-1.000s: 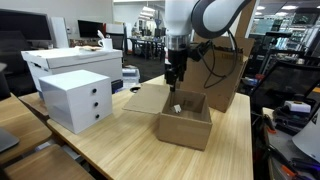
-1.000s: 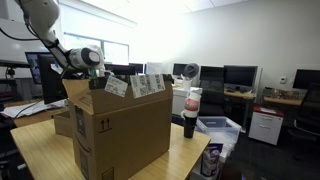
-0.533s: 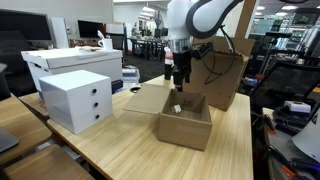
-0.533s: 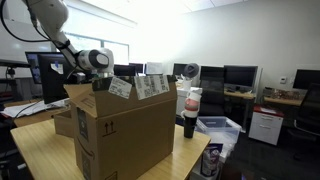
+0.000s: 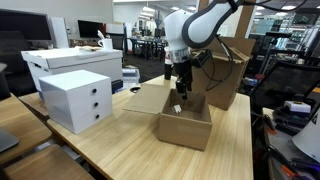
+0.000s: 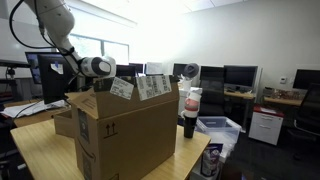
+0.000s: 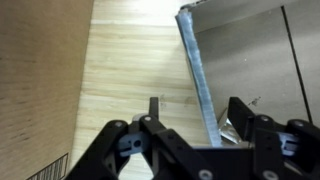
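A small open cardboard box (image 5: pixel 186 124) sits on the wooden table (image 5: pixel 120 145). My gripper (image 5: pixel 181 93) hangs at its far rim. In the wrist view my gripper (image 7: pixel 195 108) straddles the box's wall (image 7: pixel 193 60). One finger (image 7: pixel 153 106) is outside over the table and the other finger (image 7: pixel 238 110) is inside the box. The jaws stand apart and neither touches the wall. A small crumpled silvery thing (image 7: pixel 224 128) lies on the box floor by the inner finger. In an exterior view a big box (image 6: pixel 125 130) hides the fingers; only the wrist (image 6: pixel 97 67) shows.
A white drawer unit (image 5: pixel 75 100) stands left of the small box, whose flap (image 5: pixel 148 98) lies flat toward it. A taller cardboard box (image 5: pixel 226 72) stands behind and a white box (image 5: pixel 70 58) at the back left. A dark bottle (image 6: pixel 190 115) stands beside the big box.
The arm has come down and a little toward the small box, bringing the fingers from above it to its rim. The jaws look slightly narrower.
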Robot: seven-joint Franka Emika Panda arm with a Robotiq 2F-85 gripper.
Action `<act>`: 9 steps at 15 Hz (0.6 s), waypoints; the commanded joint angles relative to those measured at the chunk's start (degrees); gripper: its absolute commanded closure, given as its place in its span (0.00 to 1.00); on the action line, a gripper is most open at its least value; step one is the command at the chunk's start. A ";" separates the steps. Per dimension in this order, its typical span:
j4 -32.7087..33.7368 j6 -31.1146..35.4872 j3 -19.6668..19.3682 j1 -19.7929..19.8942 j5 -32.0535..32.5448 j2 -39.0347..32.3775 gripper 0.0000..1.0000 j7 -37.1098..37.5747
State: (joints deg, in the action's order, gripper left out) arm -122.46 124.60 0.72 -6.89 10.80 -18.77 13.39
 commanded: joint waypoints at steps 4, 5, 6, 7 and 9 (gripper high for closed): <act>2.34 -3.28 1.01 0.15 -1.20 -1.30 0.75 -2.52; 2.53 -3.80 1.11 0.01 -1.19 -1.28 0.81 -2.24; 2.46 -3.68 1.10 -0.25 -0.59 -1.11 0.87 -1.64; 1.88 -2.32 0.77 -1.00 1.22 -0.55 0.92 0.32; 1.28 -1.12 0.59 -1.98 3.18 0.42 0.96 2.00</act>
State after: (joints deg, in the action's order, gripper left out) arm -120.53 122.72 1.59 -7.62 11.65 -19.72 13.50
